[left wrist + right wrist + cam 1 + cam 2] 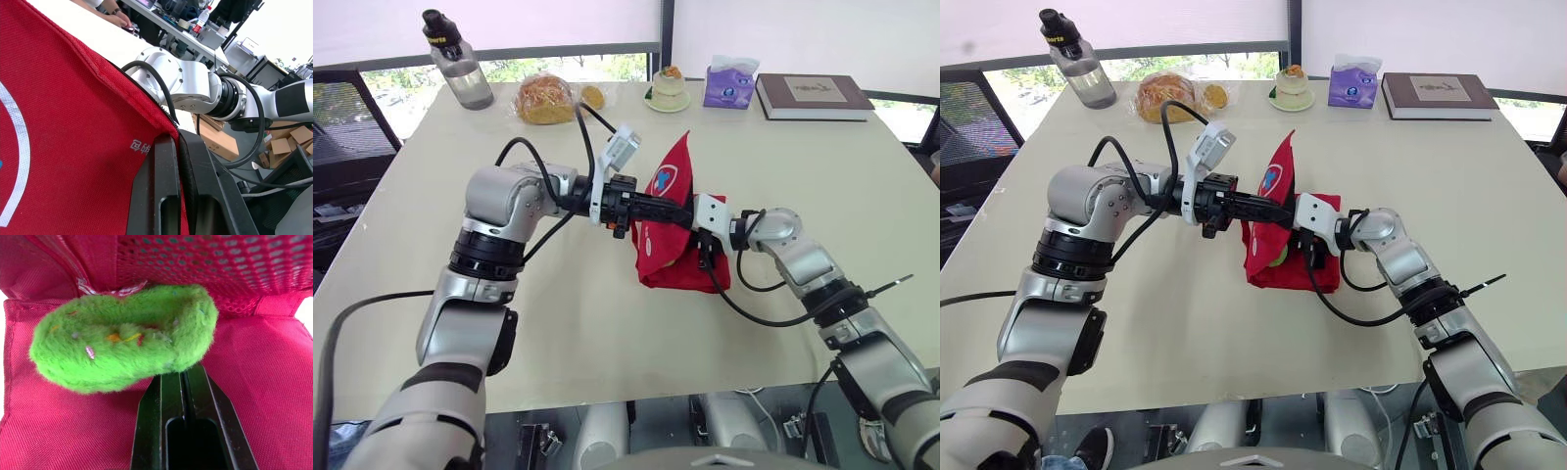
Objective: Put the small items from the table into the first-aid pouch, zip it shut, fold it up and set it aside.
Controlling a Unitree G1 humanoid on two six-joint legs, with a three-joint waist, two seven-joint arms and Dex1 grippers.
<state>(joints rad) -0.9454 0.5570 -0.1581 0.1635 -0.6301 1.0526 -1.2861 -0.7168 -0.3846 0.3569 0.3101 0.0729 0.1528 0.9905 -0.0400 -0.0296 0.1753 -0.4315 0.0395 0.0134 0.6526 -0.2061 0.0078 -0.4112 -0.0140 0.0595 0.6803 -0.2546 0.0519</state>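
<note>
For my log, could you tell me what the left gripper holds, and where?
The left gripper pinches the red first-aid pouch by the edge of its raised flap.

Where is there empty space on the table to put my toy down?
The bare stretch between the book and the right arm, and the near left corner beside the left arm. Crowded: the far edge with bottle, bread and tissue box, and the middle, around the red pouch.
</note>
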